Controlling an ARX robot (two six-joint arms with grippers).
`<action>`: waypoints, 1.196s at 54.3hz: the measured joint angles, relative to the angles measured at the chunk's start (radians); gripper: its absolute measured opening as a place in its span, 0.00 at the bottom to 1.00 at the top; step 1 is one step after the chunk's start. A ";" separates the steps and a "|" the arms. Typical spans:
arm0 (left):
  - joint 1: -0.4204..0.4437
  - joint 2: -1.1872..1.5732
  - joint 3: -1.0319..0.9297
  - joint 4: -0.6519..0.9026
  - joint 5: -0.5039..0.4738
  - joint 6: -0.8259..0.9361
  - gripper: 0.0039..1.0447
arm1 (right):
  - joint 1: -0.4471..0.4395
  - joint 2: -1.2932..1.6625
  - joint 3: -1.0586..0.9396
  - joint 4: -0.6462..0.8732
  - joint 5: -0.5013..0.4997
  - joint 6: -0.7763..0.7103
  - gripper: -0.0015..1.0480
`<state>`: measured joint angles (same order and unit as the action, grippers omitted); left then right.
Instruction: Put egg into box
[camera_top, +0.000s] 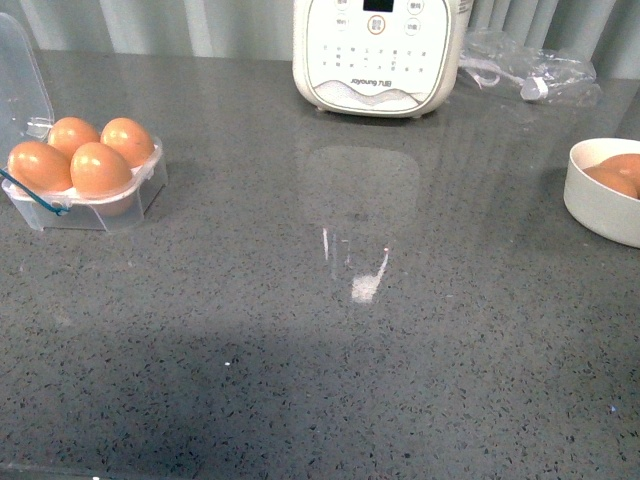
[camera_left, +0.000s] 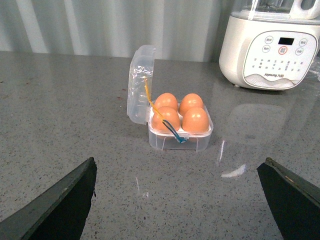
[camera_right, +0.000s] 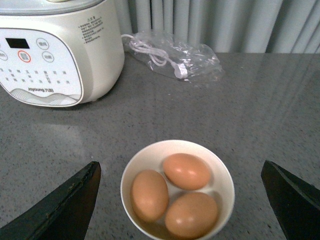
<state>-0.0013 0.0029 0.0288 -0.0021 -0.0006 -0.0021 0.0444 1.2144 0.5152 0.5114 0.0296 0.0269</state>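
In the front view, the box (camera_top: 140, 192) is seen at the left edge, lid raised, all four cells filled with eggs (camera_top: 100, 168); a bowl (camera_top: 600, 215) sits at the right edge. No claw is shown.

In the left wrist view, the left gripper (camera_left: 178, 165) is spread wide and empty, with the box ahead of it.

In the right wrist view, the right gripper (camera_right: 180, 167) is likewise spread and empty, and three more eggs are seen in the bowl between its fingers.

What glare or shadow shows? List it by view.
Front view: white glare streaks on the speckled grey countertop, a shadow along its near edge. Left wrist view: small glints beside the clear plastic egg carton. Right wrist view: soft highlights on the brown eggs in the round white bowl.
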 joint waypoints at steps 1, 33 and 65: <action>0.000 0.000 0.000 0.000 0.000 0.000 0.94 | -0.010 -0.020 -0.015 -0.001 0.000 0.000 0.93; 0.000 0.000 0.000 0.000 0.000 0.000 0.94 | -0.115 -0.553 -0.381 0.007 -0.080 -0.023 0.16; 0.000 0.000 0.000 0.000 0.000 0.000 0.94 | -0.047 -0.800 -0.476 -0.142 -0.031 -0.027 0.03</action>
<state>-0.0013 0.0029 0.0288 -0.0021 -0.0006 -0.0021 -0.0029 0.4149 0.0391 0.3698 -0.0010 0.0002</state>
